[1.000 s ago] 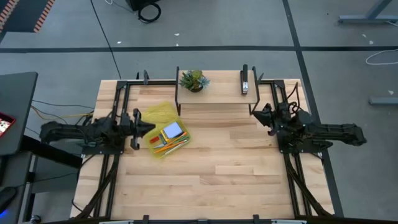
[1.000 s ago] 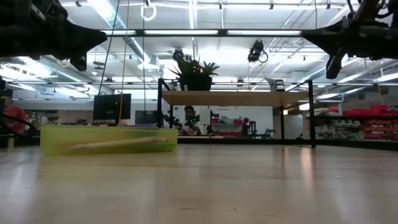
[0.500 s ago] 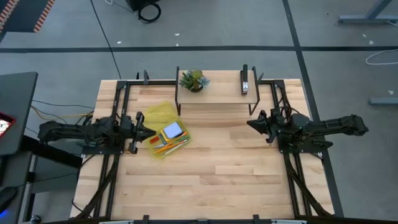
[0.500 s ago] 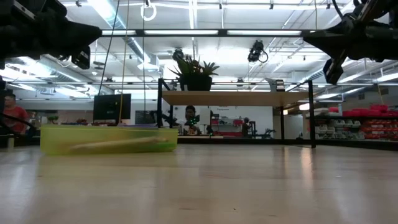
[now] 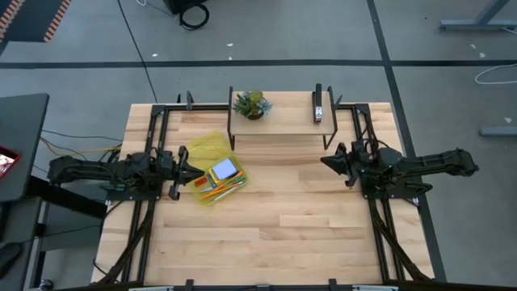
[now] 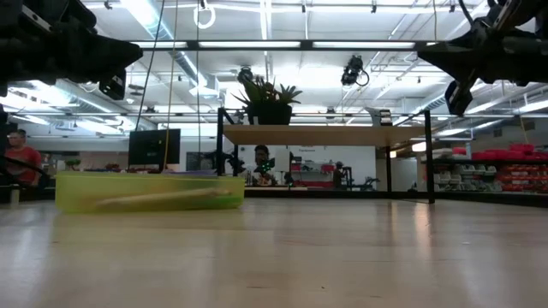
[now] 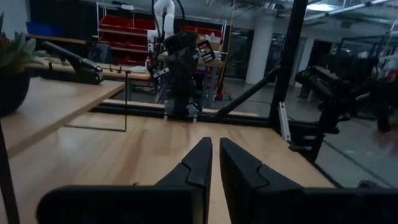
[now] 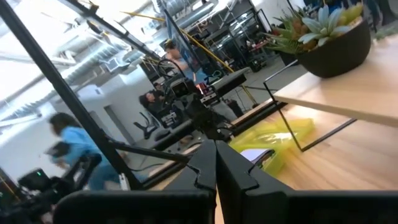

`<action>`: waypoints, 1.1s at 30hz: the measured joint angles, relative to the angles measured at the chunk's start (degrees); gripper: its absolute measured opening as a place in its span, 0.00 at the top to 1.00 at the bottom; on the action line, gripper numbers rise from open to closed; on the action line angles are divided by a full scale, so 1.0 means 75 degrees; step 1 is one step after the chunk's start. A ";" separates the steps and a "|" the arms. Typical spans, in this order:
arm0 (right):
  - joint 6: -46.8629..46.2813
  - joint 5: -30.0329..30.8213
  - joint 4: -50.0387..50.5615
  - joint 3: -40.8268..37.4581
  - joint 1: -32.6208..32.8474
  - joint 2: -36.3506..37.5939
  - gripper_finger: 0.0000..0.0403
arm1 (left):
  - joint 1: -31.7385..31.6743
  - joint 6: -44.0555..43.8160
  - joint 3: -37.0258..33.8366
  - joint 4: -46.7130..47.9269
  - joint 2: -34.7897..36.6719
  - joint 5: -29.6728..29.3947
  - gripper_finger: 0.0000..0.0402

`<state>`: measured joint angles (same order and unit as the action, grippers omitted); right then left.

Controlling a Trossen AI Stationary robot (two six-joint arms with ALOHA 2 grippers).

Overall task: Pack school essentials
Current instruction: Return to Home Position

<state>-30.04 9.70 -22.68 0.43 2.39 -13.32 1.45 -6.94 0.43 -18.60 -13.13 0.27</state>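
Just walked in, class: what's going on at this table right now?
Nothing is being handled. The yellow box sits on the left part of the table, holding the blue notepad and orange pencils. The left gripper hangs beside it and the right gripper is across the table, both empty with fingers closed. The plant and stapler are on the shelf.

- My left gripper (image 7: 214, 144) is showing matt black.
- The supply box (image 5: 202, 147) is glowing translucent yellow-green.
- Inside it, the notepad (image 5: 224, 170) is showing pale blue and the pencils (image 5: 216, 192) orange.
- The table (image 5: 307, 218) is running in pale wood planks.
- The plant (image 5: 249, 103) is showing green, its pot (image 8: 329, 46) dark.
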 joint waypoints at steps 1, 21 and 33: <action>0.0168 -0.0009 0.0003 0.0000 0.0000 0.0000 0.98 | 0.0000 -0.0110 0.0000 -0.0006 0.0000 -0.0002 0.90; 0.0431 -0.0019 0.0012 0.0000 0.0000 0.0000 0.98 | 0.0000 -0.0385 0.0000 -0.0001 0.0000 -0.0003 0.90; 0.0434 -0.0022 0.0014 0.0000 0.0000 0.0000 0.98 | 0.0000 -0.0384 0.0000 -0.0001 0.0000 -0.0003 0.92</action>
<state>-26.79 9.54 -22.57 0.43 2.39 -13.32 1.45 -9.82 0.43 -18.61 -13.13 0.25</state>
